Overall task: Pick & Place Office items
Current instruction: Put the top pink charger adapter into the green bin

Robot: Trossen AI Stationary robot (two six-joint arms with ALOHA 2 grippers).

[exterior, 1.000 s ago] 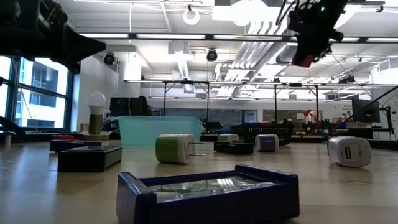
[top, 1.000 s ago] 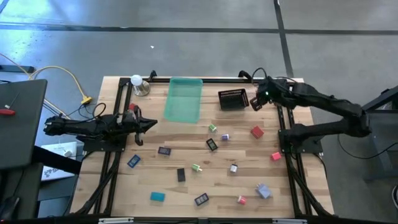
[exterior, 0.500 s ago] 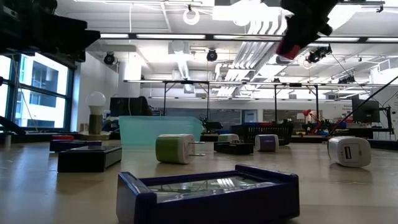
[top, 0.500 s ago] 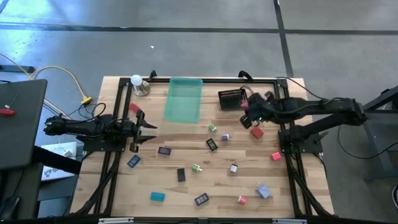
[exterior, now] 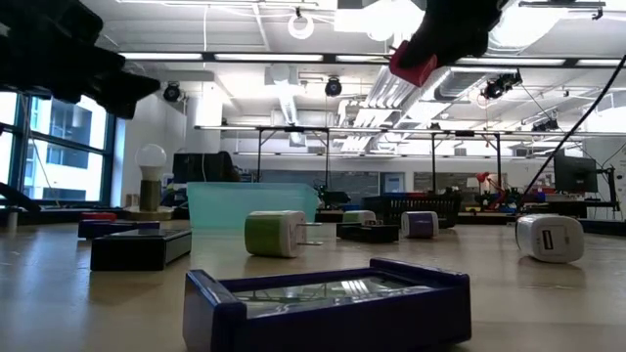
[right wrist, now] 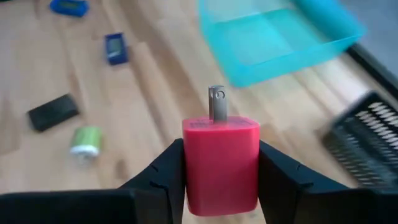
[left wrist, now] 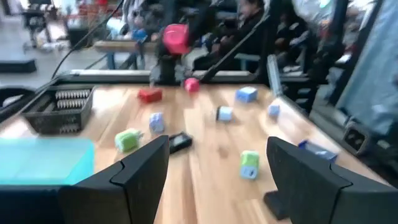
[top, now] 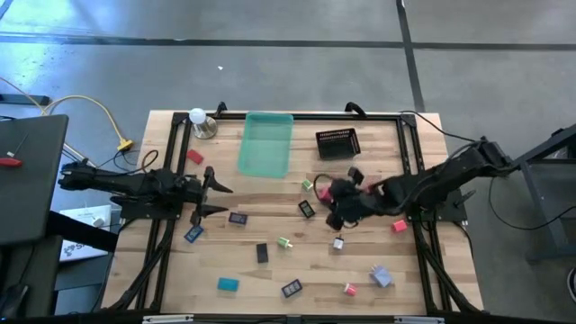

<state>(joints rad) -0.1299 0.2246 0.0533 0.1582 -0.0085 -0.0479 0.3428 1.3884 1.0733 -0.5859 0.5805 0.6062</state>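
I see the right gripper (right wrist: 221, 165) clamped on a red charger block (right wrist: 221, 163), lifted above bench (top: 270, 279) at frame centre-right; left gripper (top: 214, 189) spread open, empty, mid-left.

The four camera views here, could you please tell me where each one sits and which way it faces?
High view: above the table, looking straight down; both arms show, left gripper open, right gripper mid-table.
Low view: at tabletop height, looking level across the table into the room; both arms enter from above.
Left wrist view: on the left arm, looking across the table between its own spread fingers.
Right wrist view: on the right arm, looking down past its fingers.
Shared: the red charger in the right gripper, also in the low and left wrist views.
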